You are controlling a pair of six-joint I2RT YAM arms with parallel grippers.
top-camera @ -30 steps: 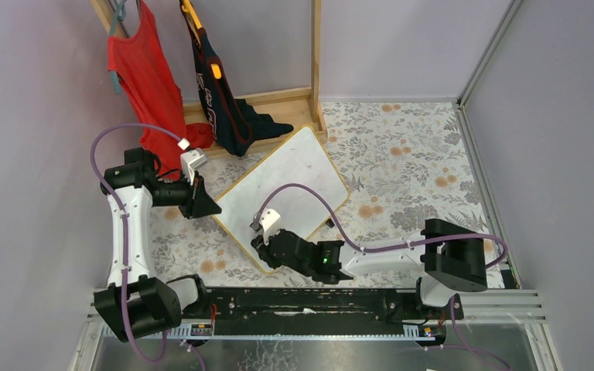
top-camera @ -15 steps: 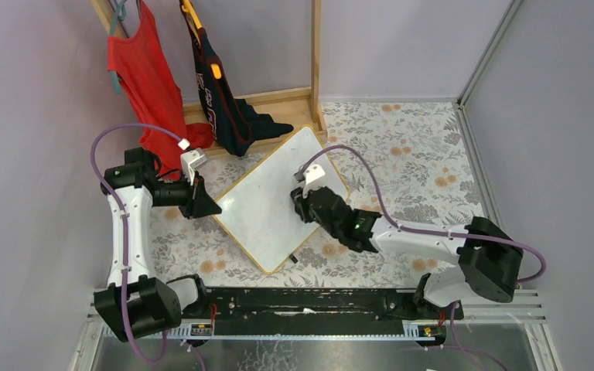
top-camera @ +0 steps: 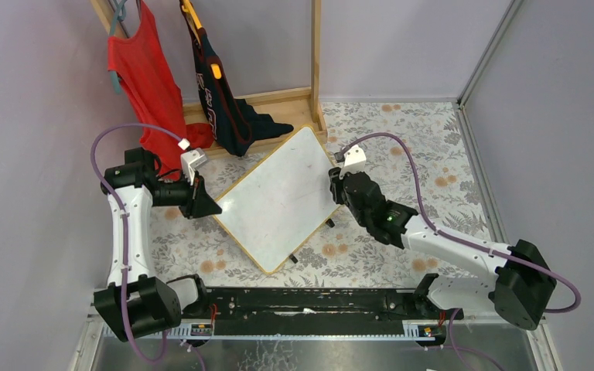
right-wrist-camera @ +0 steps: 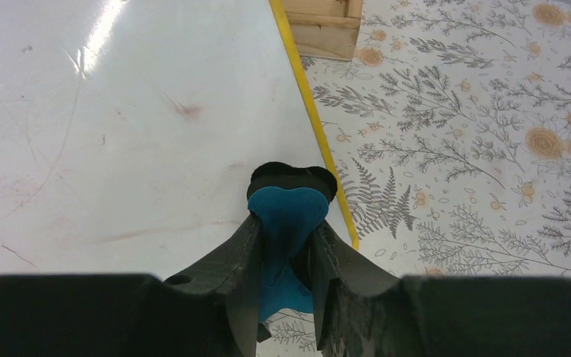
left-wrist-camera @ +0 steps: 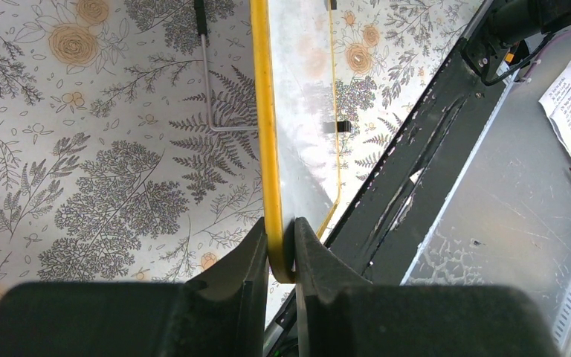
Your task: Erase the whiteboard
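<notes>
1. The whiteboard lay diamond-wise over the floral-covered table, between the two arms. Its far corner reached the base of a wooden rack.
2. The left claw was closed on the board's left corner. One finger sat on either side of the yellow-tinted frame edge, which ran straight away from the wrist camera.
3. In the left wrist view a thin wire leg and a small black foot showed by the board's underside. That corner was lifted well off the table.
4. The right claw gripped a blue eraser with a black felt pad at its tip, the fingers pinching its sides.
5. The eraser sat over the board's right edge, near the right corner. Its pad appeared to rest on the white surface just inside the frame.
6. The board surface looked mostly white, with faint streaks and one small reddish smudge beyond the eraser.
7. A red shirt and a dark garment hung from the rack at the back left. The dark garment's hem lay beside the board's far edge.
8. A black rail ran along the near edge of the table, carrying both arm bases.
</notes>
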